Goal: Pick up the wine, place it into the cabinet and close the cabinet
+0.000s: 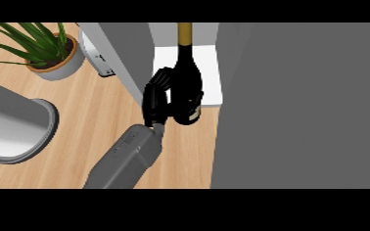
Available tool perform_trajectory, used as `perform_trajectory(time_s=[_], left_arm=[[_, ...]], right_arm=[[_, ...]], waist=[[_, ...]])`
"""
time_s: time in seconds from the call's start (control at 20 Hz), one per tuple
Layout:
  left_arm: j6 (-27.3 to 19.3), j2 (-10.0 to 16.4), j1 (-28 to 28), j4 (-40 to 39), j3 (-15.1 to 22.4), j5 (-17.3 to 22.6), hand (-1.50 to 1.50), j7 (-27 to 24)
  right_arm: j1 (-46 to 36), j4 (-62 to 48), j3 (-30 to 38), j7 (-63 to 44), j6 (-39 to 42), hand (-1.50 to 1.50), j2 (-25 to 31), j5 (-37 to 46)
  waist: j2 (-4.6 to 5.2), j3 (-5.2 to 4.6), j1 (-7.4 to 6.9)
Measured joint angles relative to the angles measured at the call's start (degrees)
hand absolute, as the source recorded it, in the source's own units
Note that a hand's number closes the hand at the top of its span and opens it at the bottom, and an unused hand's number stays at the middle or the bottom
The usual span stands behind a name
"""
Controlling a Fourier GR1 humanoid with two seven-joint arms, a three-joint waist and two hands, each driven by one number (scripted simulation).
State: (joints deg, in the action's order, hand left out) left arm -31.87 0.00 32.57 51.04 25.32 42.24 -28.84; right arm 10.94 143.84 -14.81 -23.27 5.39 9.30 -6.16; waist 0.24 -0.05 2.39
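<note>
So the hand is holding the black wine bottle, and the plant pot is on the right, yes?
No, the plant pot is at the left of the counter, not the right; the head view shows it. The hand is holding the black wine bottle.

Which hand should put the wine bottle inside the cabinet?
The left one, probably. The left hand is curled round the wine bottle and holds it right at the open cabinet, over its white shelf. The right hand does not show, so I cannot judge it.
</note>
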Motion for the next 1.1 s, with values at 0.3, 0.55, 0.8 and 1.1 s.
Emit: perform_trajectory(time_s=[0.3,0.55,0.8,1.1], left_arm=[[0.96,0.01,5.04,-6.38,-0.9,4.11,1.5,-0.97],[1.82,-0.01,9.41,-12.21,-1.25,6.98,1.5,-1.52],[1.99,-0.01,13.96,-17.84,-2.64,8.67,1.5,-1.17],[1.09,0.16,19.43,-24.11,-4.21,8.89,1.5,0.34]], right_arm=[[1.92,0.16,0.06,0.83,0.77,-1.5,-0.33,-0.23],[1.75,0.05,0.4,0.69,1.22,-1.5,-0.53,-0.36],[1.96,-0.22,0.89,1.51,2.07,-1.5,-0.75,-0.41],[2.7,-0.28,0.51,2.1,2.64,-1.5,-1.3,-0.5]], waist=[[-0.01,0.0,-0.01],[0.12,-0.02,0.09],[0.36,-0.03,0.15],[0.64,-0.05,0.19]])
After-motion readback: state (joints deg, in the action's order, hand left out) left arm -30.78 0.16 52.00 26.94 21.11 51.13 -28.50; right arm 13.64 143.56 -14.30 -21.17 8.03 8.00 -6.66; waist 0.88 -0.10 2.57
